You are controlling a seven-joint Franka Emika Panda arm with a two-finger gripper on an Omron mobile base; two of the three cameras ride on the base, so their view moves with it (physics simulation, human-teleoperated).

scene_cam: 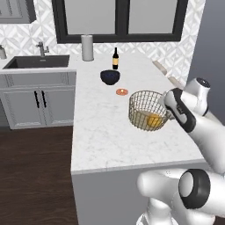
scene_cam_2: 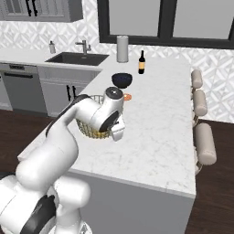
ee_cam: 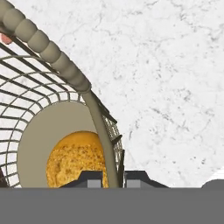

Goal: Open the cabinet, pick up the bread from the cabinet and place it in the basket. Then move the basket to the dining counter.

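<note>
The pincer (ee_cam: 108, 178) is clamped on the thick rim of the basket (scene_cam: 146, 110), one tip on either side of the wall, and the bread (ee_cam: 75, 159) sits inside on the solid tan bottom, so this looks like the carrying leg of the job. The basket hangs over the white marble surface (scene_cam: 105, 132), and whether its bottom touches the slab or clears it I can't tell.

Doing this well, to my eye, means keeping the basket level, because the grip is on one side only and the round bun will roll toward any dip; a slow, flat move and a gentle set-down before letting go would suit.

Going left to right on the slab: a tall pale cylinder (scene_cam: 87, 47) stands at the back, smooth and matte, then a dark glossy bowl (scene_cam: 110, 77), a dark bottle (scene_cam: 115, 58) with a yellow label, a small flat orange disc (scene_cam: 122, 92), and finally the basket itself, thin gold-tan wire under a beaded rim, the bread grainy and orange-yellow
</note>
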